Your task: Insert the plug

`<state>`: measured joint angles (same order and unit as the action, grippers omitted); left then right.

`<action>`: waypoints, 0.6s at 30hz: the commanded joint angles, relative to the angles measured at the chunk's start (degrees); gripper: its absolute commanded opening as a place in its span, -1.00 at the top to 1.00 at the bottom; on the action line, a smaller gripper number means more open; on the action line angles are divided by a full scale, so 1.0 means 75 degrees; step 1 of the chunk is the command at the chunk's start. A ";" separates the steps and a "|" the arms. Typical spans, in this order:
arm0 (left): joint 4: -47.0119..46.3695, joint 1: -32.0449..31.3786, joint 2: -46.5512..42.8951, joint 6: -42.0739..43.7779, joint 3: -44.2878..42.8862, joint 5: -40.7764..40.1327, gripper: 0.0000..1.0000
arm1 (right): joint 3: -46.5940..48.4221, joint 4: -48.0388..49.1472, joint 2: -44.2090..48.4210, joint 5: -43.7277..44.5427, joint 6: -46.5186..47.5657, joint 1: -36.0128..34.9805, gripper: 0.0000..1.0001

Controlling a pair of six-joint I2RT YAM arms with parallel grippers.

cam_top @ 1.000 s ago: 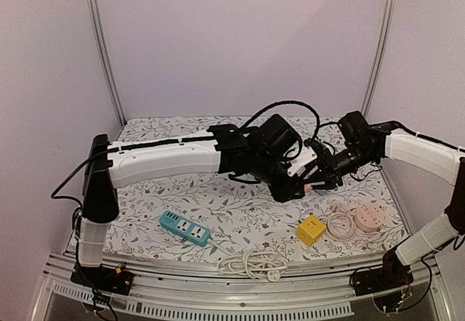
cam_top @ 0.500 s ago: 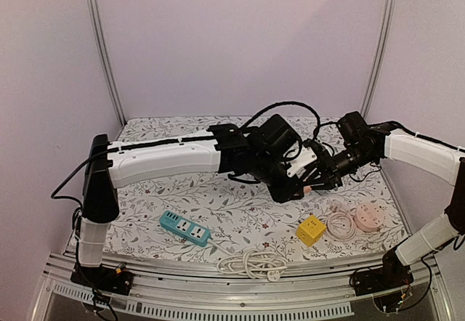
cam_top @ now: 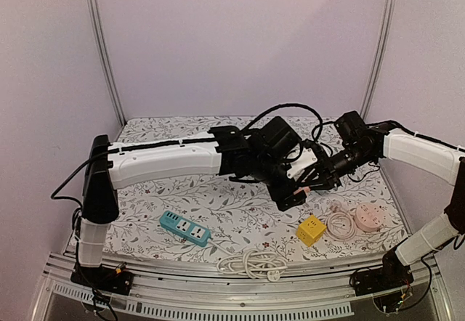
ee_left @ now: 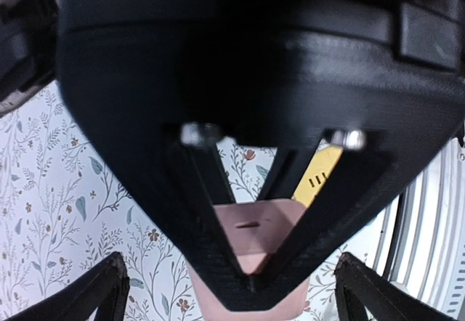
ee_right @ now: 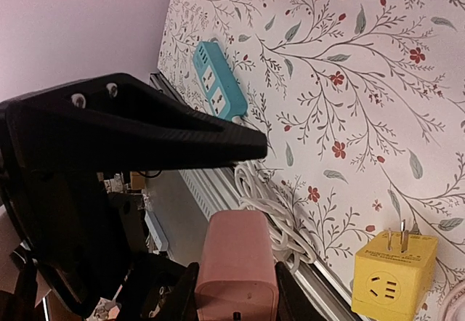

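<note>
A: Left pincer is spread wide; a second ago it was narrower. Right pincer pinches the pink plug, aloft over the counter, right of middle.
B: Room?
A: Open counter beneath both. Yellow cube, teal strip and white cord lie near the front edge, the pink socket by the right edge.
</note>
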<state>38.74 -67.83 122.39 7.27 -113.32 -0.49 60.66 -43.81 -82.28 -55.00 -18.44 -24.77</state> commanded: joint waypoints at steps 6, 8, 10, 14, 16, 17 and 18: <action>-0.0675 -0.0164 -0.1136 -0.0232 0.1508 -0.1528 -0.99 | 0.0681 0.0218 0.0133 0.1697 -0.0506 -0.0076 1.00; -0.1187 -0.0166 -0.1749 -0.0312 0.2118 -0.2107 -0.99 | 0.0756 0.0320 0.0182 0.2082 -0.0644 -0.0072 1.00; -0.1672 -0.0167 -0.2302 -0.0350 0.2868 -0.2766 -0.99 | 0.0827 0.0416 0.0241 0.2364 -0.0752 -0.0069 1.00; -0.2255 -0.0161 -0.3203 -0.0743 0.4093 -0.4697 -0.99 | 0.0958 0.0559 0.0326 0.3093 -0.0946 -0.0071 1.00; -0.2214 -0.0155 -0.3501 -0.0687 0.4599 -0.5452 -0.99 | 0.1085 0.0558 0.0335 0.3396 -0.0986 -0.0068 1.00; -0.2043 -0.0124 -0.3643 -0.0765 0.4760 -0.5704 -0.99 | 0.1157 0.0538 0.0322 0.3549 -0.0987 -0.0070 1.00; -0.1813 -0.0060 -0.3797 -0.0900 0.4887 -0.5793 -0.99 | 0.1222 0.0512 0.0328 0.3680 -0.0987 -0.0071 1.00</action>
<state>24.77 -68.31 96.62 3.49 -81.52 -31.18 66.83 -41.25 -81.41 -34.06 -24.67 -25.08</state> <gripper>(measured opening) 0.995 0.282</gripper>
